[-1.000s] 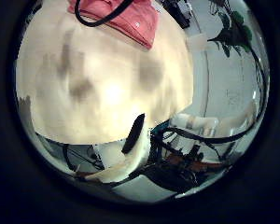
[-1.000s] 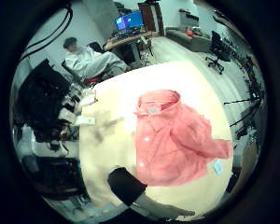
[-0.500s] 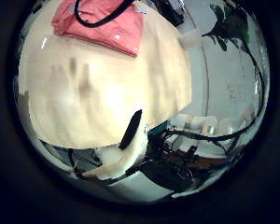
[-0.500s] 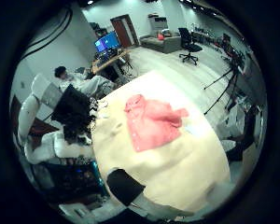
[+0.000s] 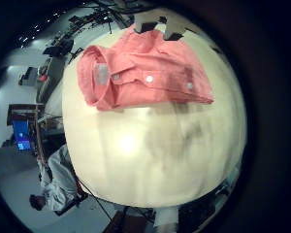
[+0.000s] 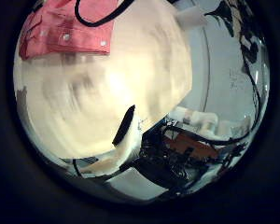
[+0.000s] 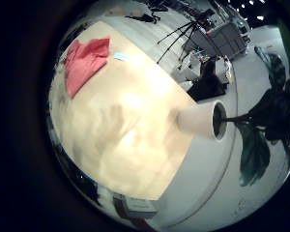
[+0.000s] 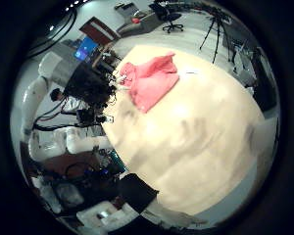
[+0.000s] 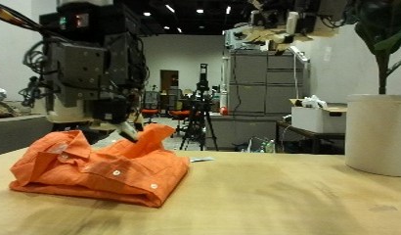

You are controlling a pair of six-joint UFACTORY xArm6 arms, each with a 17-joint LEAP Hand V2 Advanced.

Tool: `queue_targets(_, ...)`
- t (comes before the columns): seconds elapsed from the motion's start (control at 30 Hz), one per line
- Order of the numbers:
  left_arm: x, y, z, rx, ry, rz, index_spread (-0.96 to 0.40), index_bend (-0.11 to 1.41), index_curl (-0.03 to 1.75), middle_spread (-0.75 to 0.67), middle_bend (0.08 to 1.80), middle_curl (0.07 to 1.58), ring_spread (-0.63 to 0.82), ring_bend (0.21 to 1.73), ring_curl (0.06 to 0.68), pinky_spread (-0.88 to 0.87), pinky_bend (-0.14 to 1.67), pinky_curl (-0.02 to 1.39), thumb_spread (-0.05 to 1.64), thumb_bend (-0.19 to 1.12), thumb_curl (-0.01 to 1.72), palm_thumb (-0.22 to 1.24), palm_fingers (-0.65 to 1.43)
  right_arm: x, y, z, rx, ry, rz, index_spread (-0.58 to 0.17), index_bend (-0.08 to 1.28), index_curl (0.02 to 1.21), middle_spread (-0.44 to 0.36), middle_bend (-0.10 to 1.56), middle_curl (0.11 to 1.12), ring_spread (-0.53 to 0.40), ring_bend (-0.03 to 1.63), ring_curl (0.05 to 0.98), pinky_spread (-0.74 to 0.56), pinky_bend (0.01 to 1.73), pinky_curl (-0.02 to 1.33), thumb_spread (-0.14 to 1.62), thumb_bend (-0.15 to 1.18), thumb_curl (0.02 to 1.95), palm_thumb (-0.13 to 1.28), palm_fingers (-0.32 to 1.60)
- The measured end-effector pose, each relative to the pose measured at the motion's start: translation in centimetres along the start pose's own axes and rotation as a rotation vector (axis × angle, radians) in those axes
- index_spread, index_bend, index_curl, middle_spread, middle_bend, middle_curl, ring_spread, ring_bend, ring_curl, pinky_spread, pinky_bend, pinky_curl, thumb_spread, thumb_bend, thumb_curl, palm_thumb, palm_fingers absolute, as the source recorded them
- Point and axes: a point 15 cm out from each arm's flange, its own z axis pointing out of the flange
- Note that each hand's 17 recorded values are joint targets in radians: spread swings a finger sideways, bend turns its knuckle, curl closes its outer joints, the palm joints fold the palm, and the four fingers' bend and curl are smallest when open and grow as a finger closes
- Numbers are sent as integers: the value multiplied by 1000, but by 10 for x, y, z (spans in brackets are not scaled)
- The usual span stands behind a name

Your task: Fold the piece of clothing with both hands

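An orange shirt (image 9: pixel 103 166) lies folded into a compact stack on the wooden table (image 9: pixel 291 206). My left hand (image 9: pixel 90 64) hangs just above and behind it, fingers relaxed and holding nothing. My right hand (image 9: pixel 286 22) is high up, far from the shirt, and open. The shirt shows close in the left little finger side palm view (image 5: pixel 136 70) and at the table's edge in the left thumb side palm view (image 6: pixel 65 33). It looks small and distant in the right little finger side palm view (image 7: pixel 84 60) and the right thumb side palm view (image 8: pixel 147 78).
The pot also shows in the right little finger side palm view (image 7: pixel 198 118). Bare tabletop lies between shirt and pot.
My right hand has drawn far away from the shirt, which shrinks in its view. My left palm has shifted, and the shirt now sits nearer the edge of its view.
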Motion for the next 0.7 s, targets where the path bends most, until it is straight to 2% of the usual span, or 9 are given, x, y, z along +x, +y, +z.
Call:
queue_targets(0.07, -6, -9, 10, -14, -31, 5, 75, 164, 354, 307, 174, 270, 513, 384, 222, 485, 222, 327, 1210, -15, 263, 311, -10, 4, 18, 13, -32, -10, 22, -423, 173, 282, 36, 183, 313, 211, 425, 220, 418, 612, 234, 1004, -27, 284, 242, 12)
queue_targets(0.23, -17, -32, 22, 7, -76, -18, 81, 177, 352, 333, 172, 260, 534, 373, 218, 490, 217, 324, 1218, -17, 258, 300, -26, 5, 43, 27, -66, -24, 35, -422, 174, 287, 34, 180, 306, 209, 411, 222, 412, 598, 241, 1006, -27, 282, 243, 26)
queue_targets(0.43, -15, -31, 42, -58, -75, -14, 82, 166, 345, 377, 176, 249, 547, 381, 222, 505, 225, 326, 1223, -17, 252, 293, -17, 7, 45, 28, -70, -23, 38, -418, 172, 289, 34, 181, 299, 208, 401, 224, 415, 591, 249, 1007, -27, 281, 243, 35)
queue_targets(0.63, 6, -29, 58, -119, -63, 44, 108, 154, 325, 350, 186, 264, 530, 421, 233, 478, 247, 331, 1227, -15, 249, 284, 24, 11, 48, 27, -73, -18, 44, -419, 175, 294, 34, 178, 293, 207, 394, 228, 416, 585, 255, 1007, -27, 279, 244, 46)
queue_targets(0.7, 26, -23, 62, -155, -45, 103, 111, 152, 319, 346, 191, 269, 524, 430, 236, 465, 257, 335, 1230, -14, 250, 285, 29, 13, 49, 28, -76, -17, 46, -419, 176, 295, 36, 177, 290, 207, 392, 230, 416, 580, 255, 1007, -27, 278, 245, 50)
